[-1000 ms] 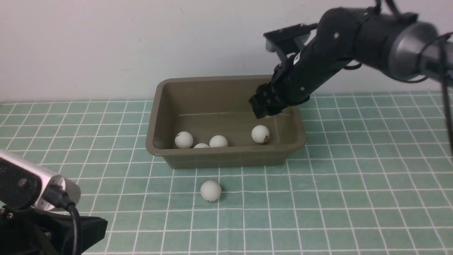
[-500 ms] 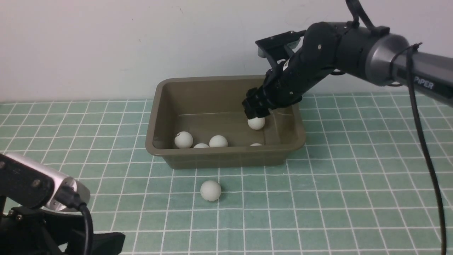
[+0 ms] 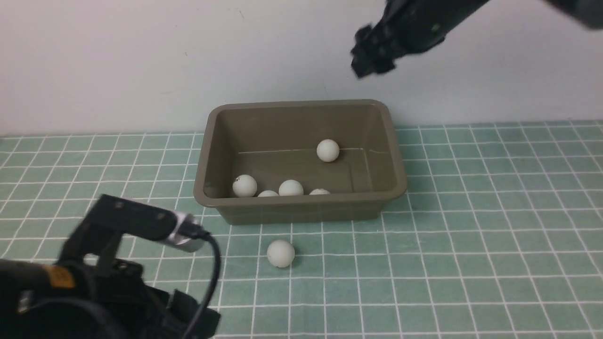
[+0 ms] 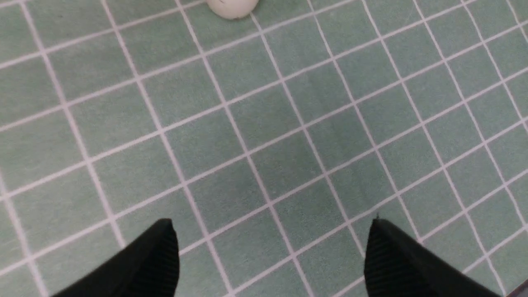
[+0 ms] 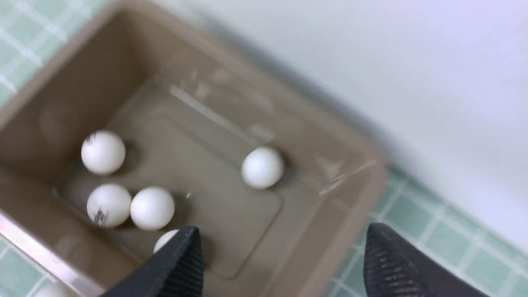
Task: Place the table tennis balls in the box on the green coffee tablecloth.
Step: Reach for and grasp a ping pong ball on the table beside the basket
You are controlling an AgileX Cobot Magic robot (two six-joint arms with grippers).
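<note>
Front view: olive-brown box [image 3: 297, 201] upright on the green coffee tablecloth [image 3: 471, 235], close to the pale wall [image 3: 118, 61] behind. Inside, five table tennis balls [image 3: 290, 188]: four bunched along the near wall, two of them half hidden by the rim. Alone toward the far side, right of centre, a fifth ball [image 3: 328, 150]. Outside, a sixth ball [image 3: 281, 253] on the cloth, just in front of the box's near wall and not touching it.

High over the far right corner of the box, blurred against the wall: right fingers [image 3: 372, 56], well clear of the rim. From the right wrist, both black ribbed tips spread wide with nothing between them, box and balls in view beneath. Holding nothing.

At lower left, nearest the viewer: left arm [image 3: 94, 292], dark and bulky, with a silver-ended wrist camera [image 3: 141, 221] and trailing black cable on top. Grasping end not made out from the front. From the left wrist, left fingers [image 4: 152, 260] parted wide above bare checked cloth, gripping nothing. Beyond them and well apart, the sixth ball, only partly in view.
</note>
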